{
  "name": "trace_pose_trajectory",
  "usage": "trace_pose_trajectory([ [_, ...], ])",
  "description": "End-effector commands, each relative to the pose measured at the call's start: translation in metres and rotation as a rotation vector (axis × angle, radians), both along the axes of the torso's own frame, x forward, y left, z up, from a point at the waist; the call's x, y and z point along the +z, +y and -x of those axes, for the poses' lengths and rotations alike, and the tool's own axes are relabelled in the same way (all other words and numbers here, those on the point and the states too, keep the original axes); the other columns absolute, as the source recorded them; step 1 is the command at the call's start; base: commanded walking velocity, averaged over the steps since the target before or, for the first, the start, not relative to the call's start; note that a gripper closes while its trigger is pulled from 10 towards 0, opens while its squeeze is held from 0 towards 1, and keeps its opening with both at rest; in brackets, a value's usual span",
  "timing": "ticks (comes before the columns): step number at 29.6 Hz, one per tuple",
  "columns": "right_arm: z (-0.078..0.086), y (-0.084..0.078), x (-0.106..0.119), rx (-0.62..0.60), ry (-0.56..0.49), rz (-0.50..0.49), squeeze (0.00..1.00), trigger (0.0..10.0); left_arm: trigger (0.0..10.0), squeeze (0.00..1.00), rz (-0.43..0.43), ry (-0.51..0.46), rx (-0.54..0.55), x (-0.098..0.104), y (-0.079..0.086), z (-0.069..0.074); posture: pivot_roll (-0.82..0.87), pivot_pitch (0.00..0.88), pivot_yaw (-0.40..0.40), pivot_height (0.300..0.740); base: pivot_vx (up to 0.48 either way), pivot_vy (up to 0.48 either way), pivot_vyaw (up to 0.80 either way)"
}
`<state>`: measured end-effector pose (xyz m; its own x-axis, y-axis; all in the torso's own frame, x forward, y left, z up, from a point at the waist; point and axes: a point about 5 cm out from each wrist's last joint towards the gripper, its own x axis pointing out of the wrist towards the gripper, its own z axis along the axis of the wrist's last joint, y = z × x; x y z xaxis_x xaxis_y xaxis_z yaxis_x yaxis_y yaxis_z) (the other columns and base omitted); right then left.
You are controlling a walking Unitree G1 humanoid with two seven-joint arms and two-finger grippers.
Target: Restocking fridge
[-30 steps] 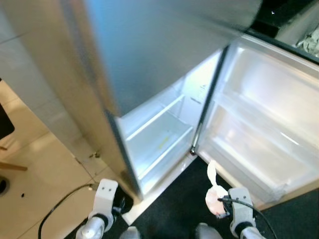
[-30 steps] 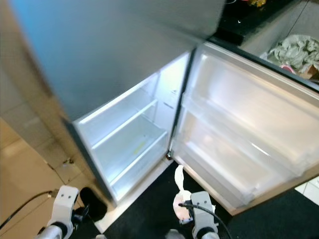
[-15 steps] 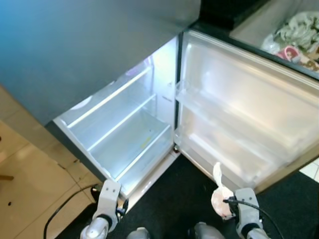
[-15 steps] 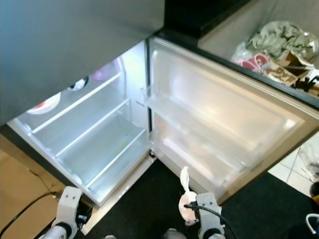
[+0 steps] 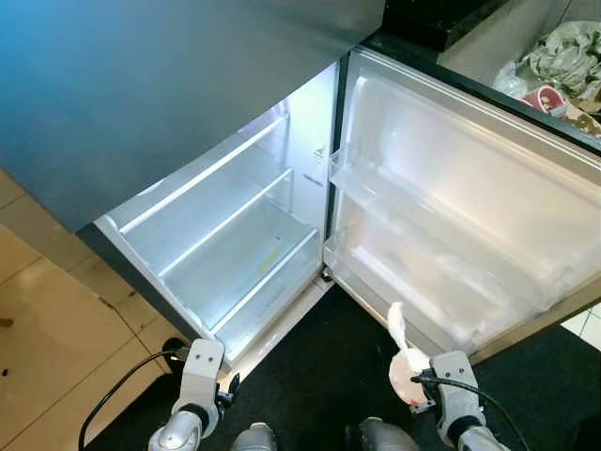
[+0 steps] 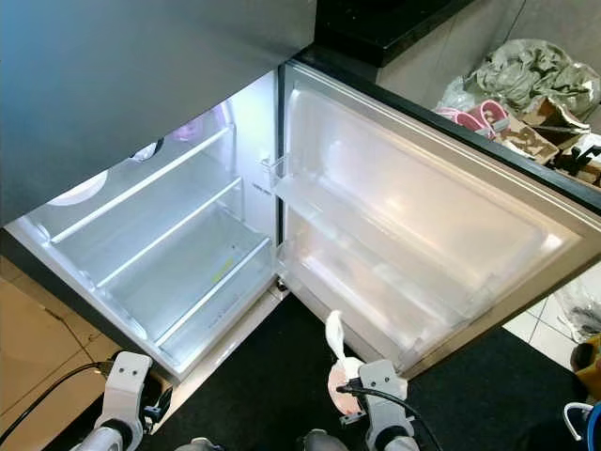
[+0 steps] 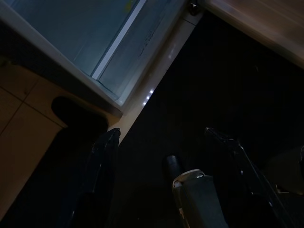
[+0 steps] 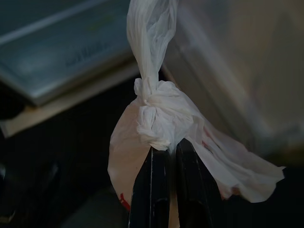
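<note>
The fridge point(image 5: 225, 230) stands open before me, lit inside, with glass shelves, a few items on the top one, and a clear bottom drawer point(image 5: 254, 272). Its door point(image 5: 451, 207) is swung out to the right, and its bins hold nothing I can make out. My right gripper point(image 8: 170, 147) is shut on the knot of a white plastic bag point(image 8: 161, 118) with something pinkish inside. That bag point(image 5: 404, 362) hangs low in front of the door's lower bin. My left gripper point(image 7: 161, 130) hangs open over the dark mat near the fridge's bottom corner, with nothing between its fingers.
A black mat point(image 5: 319, 376) covers the floor in front of the fridge, and beige tiles with a black cable point(image 5: 113, 390) lie to the left. The closed steel upper door point(image 5: 169, 75) looms overhead. Crumpled bags and a pink item point(image 6: 488, 113) sit behind the open door.
The whole picture has swung, so the camera moved and the fridge interior now faces me more squarely. The right gripper still holds the bag, and both arms hang as before.
</note>
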<state>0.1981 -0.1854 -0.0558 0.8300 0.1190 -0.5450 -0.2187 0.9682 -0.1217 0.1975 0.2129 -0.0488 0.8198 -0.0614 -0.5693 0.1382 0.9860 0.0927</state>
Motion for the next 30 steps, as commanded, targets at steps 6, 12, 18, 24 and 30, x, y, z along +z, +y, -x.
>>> trace_pose_trajectory([
  [6,-0.032,0.017,0.031,0.234,-0.153,-0.008,0.00,10.0,10.0,0.00,0.004,0.020,0.011,-0.004,0.002,0.006,-0.06,0.155,-0.010,0.740,0.000,0.000,0.00],
  [12,-0.045,0.027,0.048,0.283,-0.230,-0.042,0.00,10.0,10.0,0.00,0.009,0.016,0.008,-0.004,-0.001,0.006,-0.06,0.158,-0.010,0.740,0.000,0.000,0.00],
  [18,-0.062,0.042,0.086,0.427,-0.356,-0.062,0.00,10.0,10.0,0.00,0.007,0.018,0.004,-0.004,-0.002,0.006,-0.07,0.160,-0.009,0.740,0.000,0.000,0.00],
  [24,-0.072,0.057,0.134,0.594,-0.441,-0.137,0.00,10.0,10.0,0.00,0.005,0.018,0.005,-0.004,-0.002,0.005,-0.07,0.163,-0.012,0.740,0.000,0.000,0.00],
  [30,-0.084,0.065,0.186,0.606,-0.557,-0.273,0.00,10.0,10.0,0.00,0.006,0.021,0.005,-0.005,-0.004,0.006,-0.07,0.170,-0.019,0.740,0.000,0.000,0.00],
])
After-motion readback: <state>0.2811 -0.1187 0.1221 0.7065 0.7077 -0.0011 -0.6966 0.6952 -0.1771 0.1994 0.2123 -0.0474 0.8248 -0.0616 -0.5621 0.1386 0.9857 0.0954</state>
